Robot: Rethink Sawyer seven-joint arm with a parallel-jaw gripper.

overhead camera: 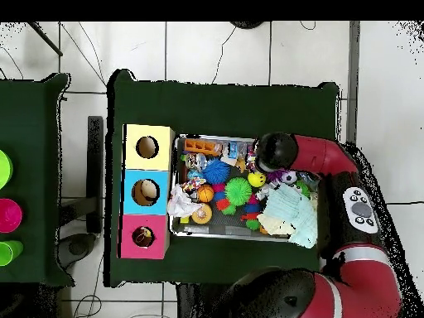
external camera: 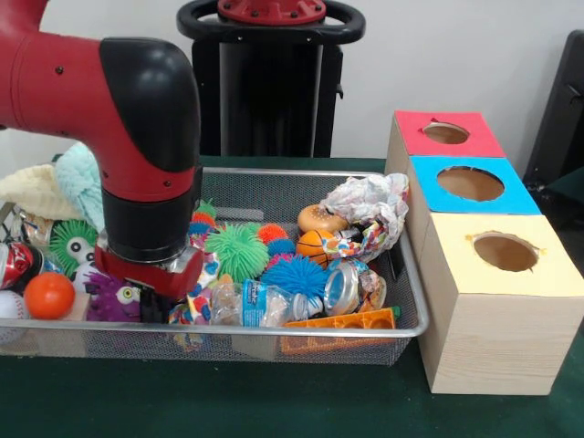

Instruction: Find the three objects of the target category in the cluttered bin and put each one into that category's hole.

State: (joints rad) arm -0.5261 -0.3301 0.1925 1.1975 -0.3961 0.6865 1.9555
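Observation:
A wire mesh bin [external camera: 274, 172] holds a heap of toys. Among them are a green spiky ball [external camera: 239, 251], a blue spiky ball [external camera: 294, 274], a small basketball [external camera: 315, 245], a bagel-like ring [external camera: 319, 219], an orange ball [external camera: 48, 295] and a purple plush monster [external camera: 114, 297]. My gripper [external camera: 153, 297] is sunk into the clutter at the bin's left front, between the monster and a clear plastic bottle [external camera: 260, 304]. The wrist hides it, so its state is unclear. In the overhead view the arm's wrist [overhead camera: 276, 153] covers that corner of the bin [overhead camera: 217, 235].
Three wooden boxes with round holes stand right of the bin: red [external camera: 447, 134], blue [external camera: 470, 182], yellow [external camera: 505, 251]. Crumpled paper [external camera: 370, 201] lies at the bin's right rear. Cream and teal cloth [external camera: 64, 182] hangs over the left rear rim.

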